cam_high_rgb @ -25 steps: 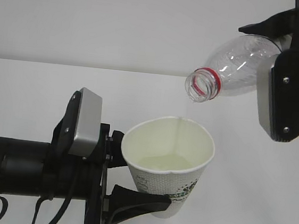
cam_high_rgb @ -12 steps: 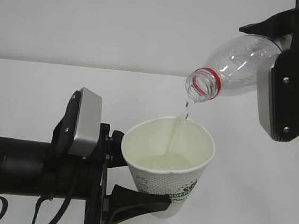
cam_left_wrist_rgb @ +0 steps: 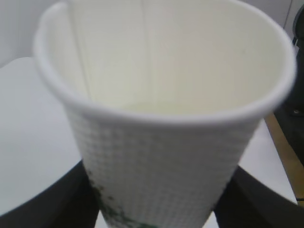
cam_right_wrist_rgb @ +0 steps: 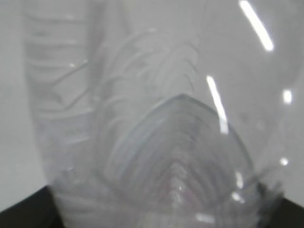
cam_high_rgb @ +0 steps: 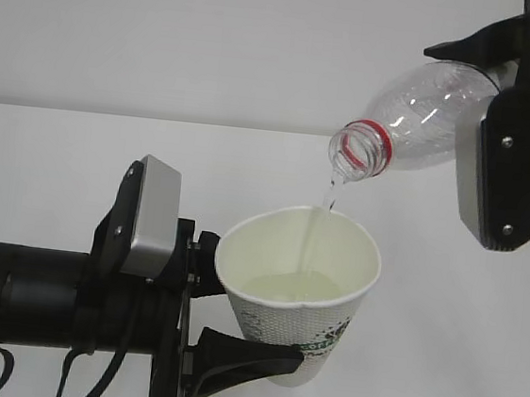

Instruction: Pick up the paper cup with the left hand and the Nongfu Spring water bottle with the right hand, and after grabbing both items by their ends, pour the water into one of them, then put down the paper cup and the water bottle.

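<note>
Right tool [cam_high_rgb: 501, 119] clamps the Nongfu Spring water bottle [cam_high_rgb: 416, 115] tilted, mouth toward 7 o'clock, so the water [cam_high_rgb: 317, 225] streams down. Left tool [cam_high_rgb: 233, 318] grips the paper cup [cam_high_rgb: 298, 287] upright beneath, catching it.

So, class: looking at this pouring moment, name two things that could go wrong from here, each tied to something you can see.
1. The stream of water is thin and enters the paper cup near its far rim; a small shift of the bottle could send it over the edge.
2. The left pincer holds the soft cup low on its wall, so squeezing or tipping might spill the pool as it fills.
</note>
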You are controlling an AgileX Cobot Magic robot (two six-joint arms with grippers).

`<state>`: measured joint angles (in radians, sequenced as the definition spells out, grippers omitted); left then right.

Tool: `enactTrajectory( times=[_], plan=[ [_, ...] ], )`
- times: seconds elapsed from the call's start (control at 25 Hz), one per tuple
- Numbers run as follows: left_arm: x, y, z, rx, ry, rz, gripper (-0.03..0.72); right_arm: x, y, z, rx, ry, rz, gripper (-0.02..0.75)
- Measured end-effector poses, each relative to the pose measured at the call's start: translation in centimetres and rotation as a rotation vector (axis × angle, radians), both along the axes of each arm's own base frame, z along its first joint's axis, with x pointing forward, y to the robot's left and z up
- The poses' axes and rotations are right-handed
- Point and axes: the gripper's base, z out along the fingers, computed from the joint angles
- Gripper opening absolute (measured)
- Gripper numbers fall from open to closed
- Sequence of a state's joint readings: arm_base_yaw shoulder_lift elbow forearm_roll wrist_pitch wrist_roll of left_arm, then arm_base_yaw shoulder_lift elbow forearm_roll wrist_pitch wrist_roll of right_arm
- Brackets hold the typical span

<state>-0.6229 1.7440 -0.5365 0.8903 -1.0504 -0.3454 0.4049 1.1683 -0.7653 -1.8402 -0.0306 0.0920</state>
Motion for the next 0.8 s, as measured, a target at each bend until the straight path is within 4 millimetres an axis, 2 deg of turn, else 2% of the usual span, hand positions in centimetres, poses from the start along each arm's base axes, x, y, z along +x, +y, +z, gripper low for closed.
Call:
enactTrajectory(
  times=[0.8],
  plan=[
    [0.00,0.00,0.00,0.000,0.000,0.000,0.486,0.09,-0.17,0.05,-0.016,-0.014,-0.015,0.477]
  ],
)
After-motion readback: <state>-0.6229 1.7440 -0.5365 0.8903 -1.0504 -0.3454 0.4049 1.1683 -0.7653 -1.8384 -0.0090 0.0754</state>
